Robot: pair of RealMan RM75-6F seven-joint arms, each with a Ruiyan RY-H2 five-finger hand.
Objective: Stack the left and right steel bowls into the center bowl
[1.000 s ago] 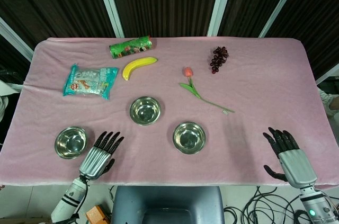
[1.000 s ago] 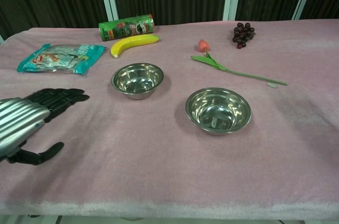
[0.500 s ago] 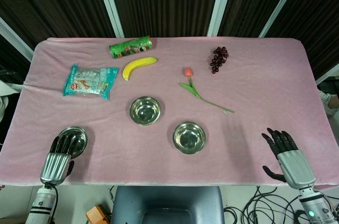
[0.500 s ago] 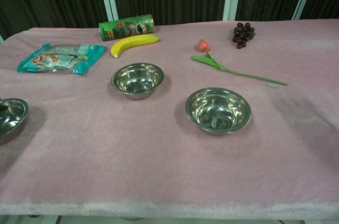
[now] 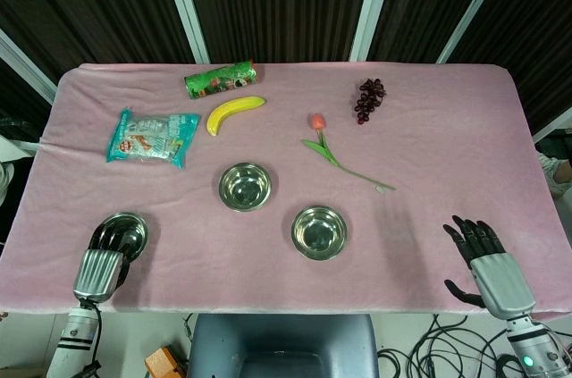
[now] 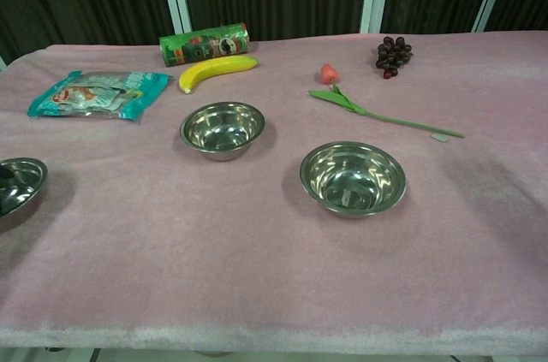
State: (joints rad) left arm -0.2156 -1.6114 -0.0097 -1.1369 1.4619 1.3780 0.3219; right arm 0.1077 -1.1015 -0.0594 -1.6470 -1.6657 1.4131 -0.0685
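Three steel bowls stand on the pink cloth. The left bowl is near the front left corner. The center bowl is empty, and the right bowl is empty too. My left hand is at the left bowl's near side, its dark fingers reaching over the rim into the bowl. The thumb is outside the bowl, but a grip cannot be judged. My right hand hovers at the front right edge with fingers spread, holding nothing. The chest view shows neither hand clearly.
At the back lie a green chip can, a banana, a snack packet, grapes and a tulip. The tulip's stem ends behind and well to the right of the right bowl. The cloth's front edge runs close to both hands.
A second ago my left hand was to the right of the left bowl. It swung to the bowl's near side, and its fingers now reach further into the bowl. The right hand has barely moved.
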